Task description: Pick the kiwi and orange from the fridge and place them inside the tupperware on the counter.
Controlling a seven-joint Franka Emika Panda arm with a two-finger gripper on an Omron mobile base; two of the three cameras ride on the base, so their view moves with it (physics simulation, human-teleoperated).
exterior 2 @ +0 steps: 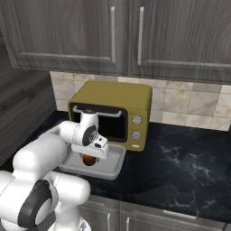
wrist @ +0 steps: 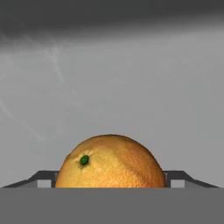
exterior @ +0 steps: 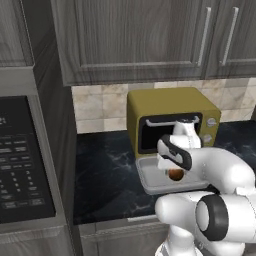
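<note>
My gripper (exterior: pixel 174 171) points down over the tupperware (exterior: pixel 146 181), a pale grey tray on the black counter (exterior: pixel 105 175) in front of the toaster oven. It is shut on the orange (exterior: pixel 175 175), which hangs just above the tray floor. From the right, the orange (exterior 2: pixel 89 159) shows under the hand, over the tupperware (exterior 2: pixel 118 165). In the hand view the orange (wrist: pixel 110 162), with its green stem spot, sits between the two fingertips (wrist: pixel 43 177) against the grey tray floor. The kiwi and the fridge are out of view.
A yellow-olive toaster oven stands right behind the tray against the tiled wall. Dark wood cabinets hang above it. A tall grey unit with a dark control panel (exterior: pixel 20 160) borders the counter on the left. Bare counter (exterior 2: pixel 180 167) stretches to the right.
</note>
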